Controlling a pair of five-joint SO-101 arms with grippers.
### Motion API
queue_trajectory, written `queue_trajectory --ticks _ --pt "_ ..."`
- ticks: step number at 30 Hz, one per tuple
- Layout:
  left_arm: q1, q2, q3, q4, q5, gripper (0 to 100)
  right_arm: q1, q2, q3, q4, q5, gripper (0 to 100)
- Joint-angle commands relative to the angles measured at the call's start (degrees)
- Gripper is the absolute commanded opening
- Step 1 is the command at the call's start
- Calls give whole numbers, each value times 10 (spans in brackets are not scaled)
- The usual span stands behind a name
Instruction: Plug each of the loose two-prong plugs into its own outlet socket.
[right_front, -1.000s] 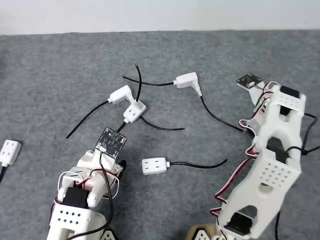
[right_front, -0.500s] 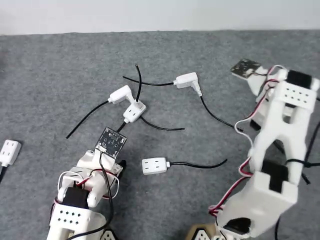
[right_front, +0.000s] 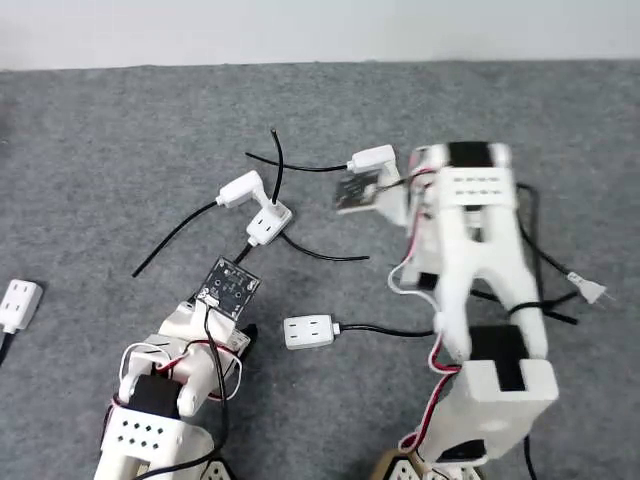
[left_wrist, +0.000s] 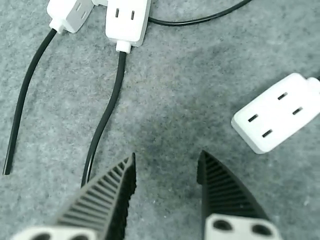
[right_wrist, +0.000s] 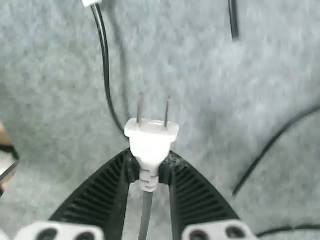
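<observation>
White plug (right_wrist: 151, 134) in right gripper (right_wrist: 150, 162), over carpet (right_wrist: 235, 85).

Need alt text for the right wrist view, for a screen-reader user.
The right gripper is shut on a white two-prong plug, clamping it just behind the head, with both metal prongs pointing away from the camera. Beneath it lies grey carpet, crossed by several black cords.

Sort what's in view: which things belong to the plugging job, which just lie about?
Job: held plug, right claw, far-right plug, upper-left plug, top plug, centre socket, upper socket, edge socket.
Lying about: grey mat underneath.
</observation>
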Motion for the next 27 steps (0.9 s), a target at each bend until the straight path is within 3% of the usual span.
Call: queue_trajectory --ticks 1,7,14,21,27 --pt "4 -5 -4 -14 2 193 -17 -30 58 -100 -17 9" --pt "4 -5 -4 -14 2 193 -12 -29 160 -240 -16 9" --pt "4 -5 -4 -14 2 193 -12 -29 229 -324 2 25" --pt "4 -5 -4 -14 2 193 -17 -34 244 -339 -17 279" --pt "4 -5 -4 -14 2 193 -28 -36 246 -328 -18 223"
